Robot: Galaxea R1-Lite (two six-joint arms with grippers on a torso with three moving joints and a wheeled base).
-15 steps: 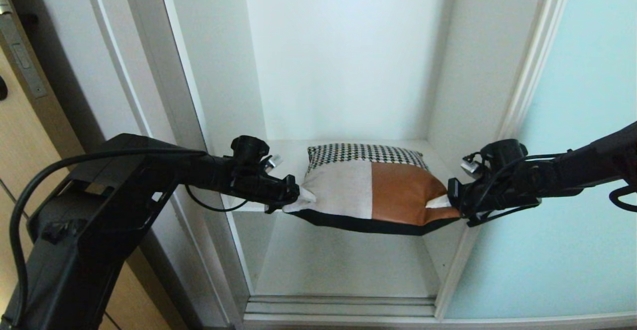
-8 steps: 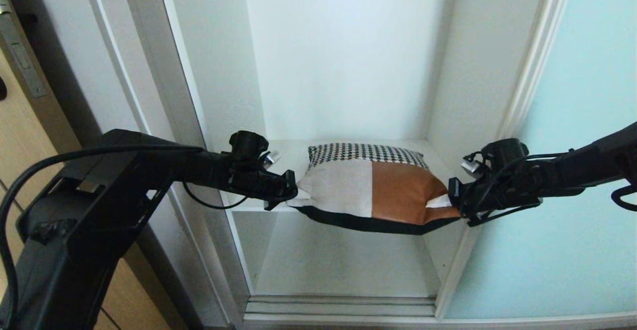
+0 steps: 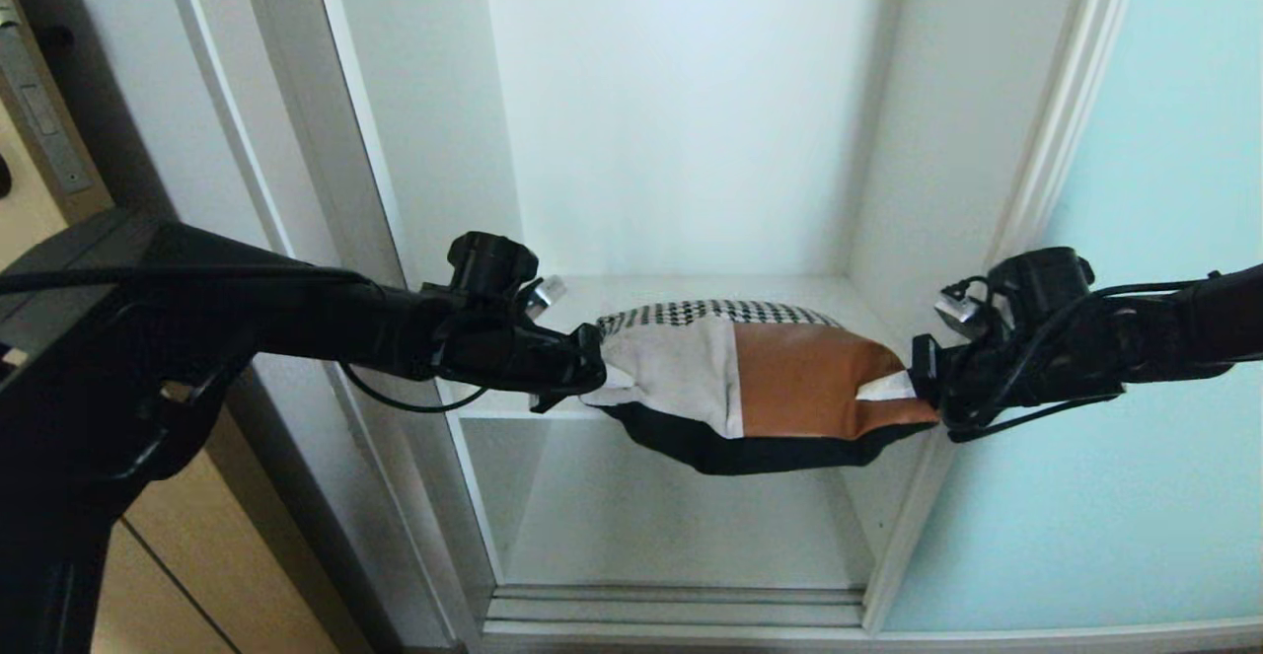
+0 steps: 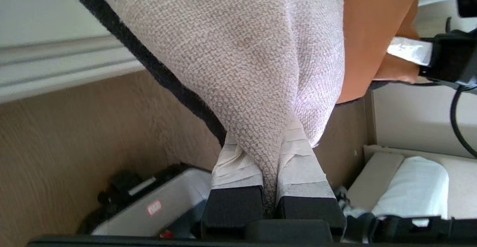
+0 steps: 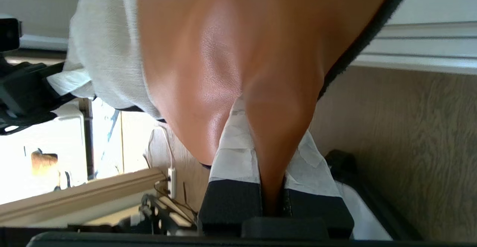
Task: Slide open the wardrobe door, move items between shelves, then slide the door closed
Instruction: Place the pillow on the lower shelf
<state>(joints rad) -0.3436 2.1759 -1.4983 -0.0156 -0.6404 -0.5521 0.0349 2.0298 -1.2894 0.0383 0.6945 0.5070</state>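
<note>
While slung between both tools, cushion (image 3: 760, 378) sags above shelf (image 3: 582, 291) front edge; left gripper (image 3: 597, 378) clamped on cream corner, right gripper (image 3: 913, 393) clamped on rust corner. Risks: fabric slipping out, snagging on shelf lip if lifted unevenly.

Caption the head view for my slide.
Both grippers, left gripper and right gripper, pinch the cushion at opposite corners before the open wardrobe shelf.

The left gripper (image 3: 604, 378), loose around the cushion (image 3: 760, 378) corner a second ago, now pinches its cream corner. Both arms have risen, the right gripper (image 3: 913, 390) drifting outward, and the cushion hangs higher, its near edge sagging clear of the shelf (image 3: 592, 294).
</note>
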